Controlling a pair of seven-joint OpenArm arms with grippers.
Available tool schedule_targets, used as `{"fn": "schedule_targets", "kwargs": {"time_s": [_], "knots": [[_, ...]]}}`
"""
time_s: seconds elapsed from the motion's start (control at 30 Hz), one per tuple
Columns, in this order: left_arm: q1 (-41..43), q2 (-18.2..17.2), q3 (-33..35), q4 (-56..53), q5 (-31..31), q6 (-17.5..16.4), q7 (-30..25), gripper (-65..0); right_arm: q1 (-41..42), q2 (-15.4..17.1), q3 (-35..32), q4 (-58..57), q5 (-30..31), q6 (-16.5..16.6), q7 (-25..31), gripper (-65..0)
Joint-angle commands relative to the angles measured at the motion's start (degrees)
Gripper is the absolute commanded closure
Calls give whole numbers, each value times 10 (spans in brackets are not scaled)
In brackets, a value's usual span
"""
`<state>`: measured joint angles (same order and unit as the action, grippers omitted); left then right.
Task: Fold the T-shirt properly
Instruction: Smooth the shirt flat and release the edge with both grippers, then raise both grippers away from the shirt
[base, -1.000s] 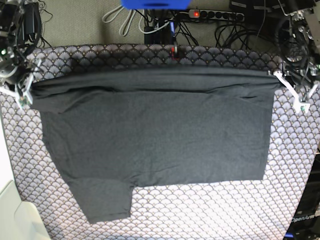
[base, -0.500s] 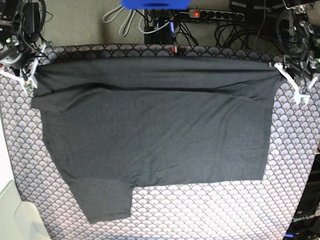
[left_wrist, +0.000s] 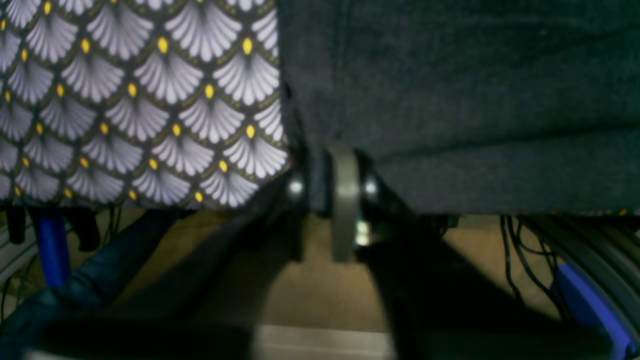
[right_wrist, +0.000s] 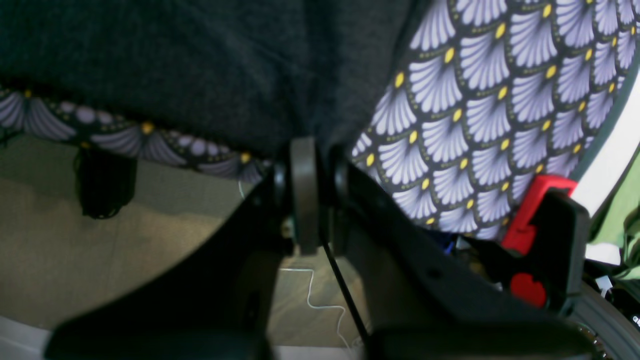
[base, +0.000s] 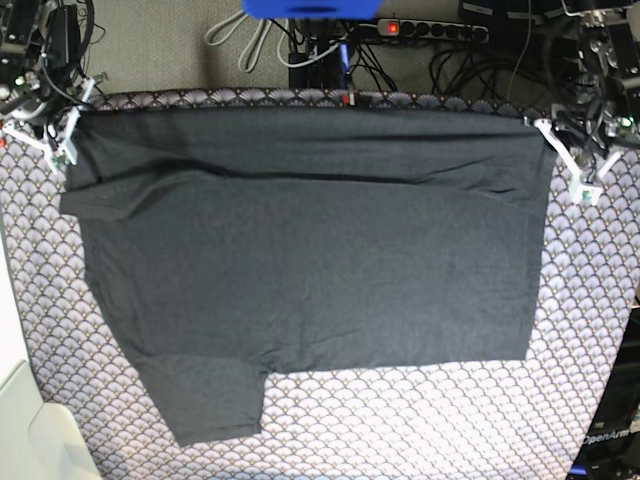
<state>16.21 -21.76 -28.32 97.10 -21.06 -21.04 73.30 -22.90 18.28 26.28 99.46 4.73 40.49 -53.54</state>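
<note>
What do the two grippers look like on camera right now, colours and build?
In the base view, both the left gripper and the right gripper show white finger pieces with small green marks near the tips, on dark arms trailing black cables. The wrist views show black jaw frames around a grey central pad, and the right wrist view also shows a red clip-like part.

Scallop-pattern lilac-grey cloth (base: 420, 420) covers the counter, yellow dots btwn scales. Behind far edge: black power strip (base: 430, 30) w/ red switch, tangled cables (base: 250, 40), blue object (base: 310, 8) at top edge. Red clamp (right_wrist: 537, 210) at cloth edge in right wrist view.
</note>
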Motion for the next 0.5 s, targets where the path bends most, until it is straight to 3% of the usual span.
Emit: {"fn": "schedule_targets", "kwargs": {"time_s": [0.0, 0.1, 0.2, 0.47], "knots": [[-3, -10, -7, 9, 1, 1, -3, -204, -2, 11, 6, 10, -6, -5, 0, 0], [7, -10, -7, 11, 1, 1, -3, -330, -3, 11, 4, 12, -6, -5, 0, 0], [10, -10, -7, 13, 1, 1, -3, -392, -3, 11, 3, 12, -6, -5, 0, -8], [13, -11, -8, 16, 1, 1, -3, -405, -3, 11, 2, 12, -6, -5, 0, -130]]}}
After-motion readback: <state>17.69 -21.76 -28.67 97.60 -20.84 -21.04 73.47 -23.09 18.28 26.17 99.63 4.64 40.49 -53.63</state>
